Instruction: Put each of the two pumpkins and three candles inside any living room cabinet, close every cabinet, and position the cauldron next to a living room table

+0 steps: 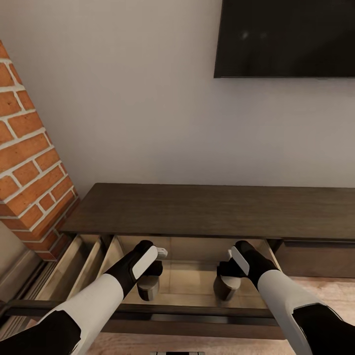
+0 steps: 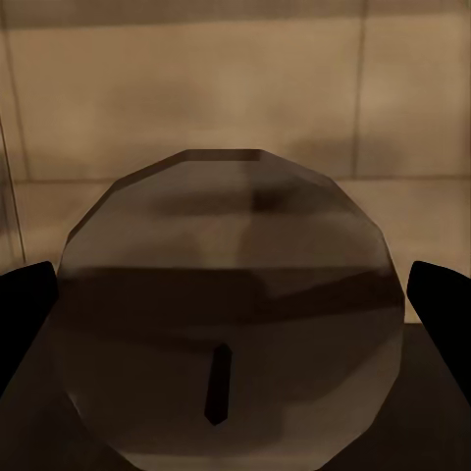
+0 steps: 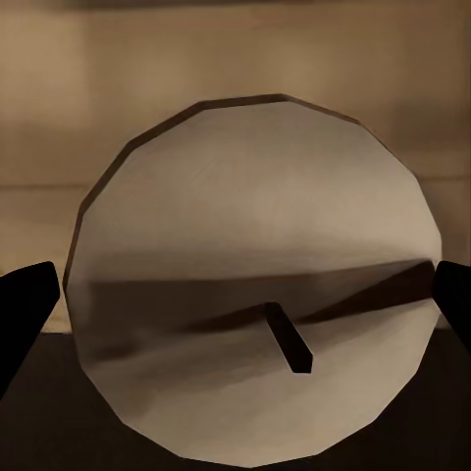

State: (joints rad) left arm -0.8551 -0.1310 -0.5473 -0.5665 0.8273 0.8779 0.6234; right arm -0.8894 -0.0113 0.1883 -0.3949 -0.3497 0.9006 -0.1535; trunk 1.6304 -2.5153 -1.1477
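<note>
Just one candle (image 2: 231, 314) between each gripper's jaws, no lettering

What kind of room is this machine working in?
Most likely a living room. A dark flat screen hangs on the pale wall above a long, low dark wood cabinet, and a red brick column, perhaps a fireplace surround, stands at the left. It is a simulator's render, not a real home.

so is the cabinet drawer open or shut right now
Open. The cabinet has its drawer pulled out, pale interior exposed, with each gripper holding a candle inside.
</note>
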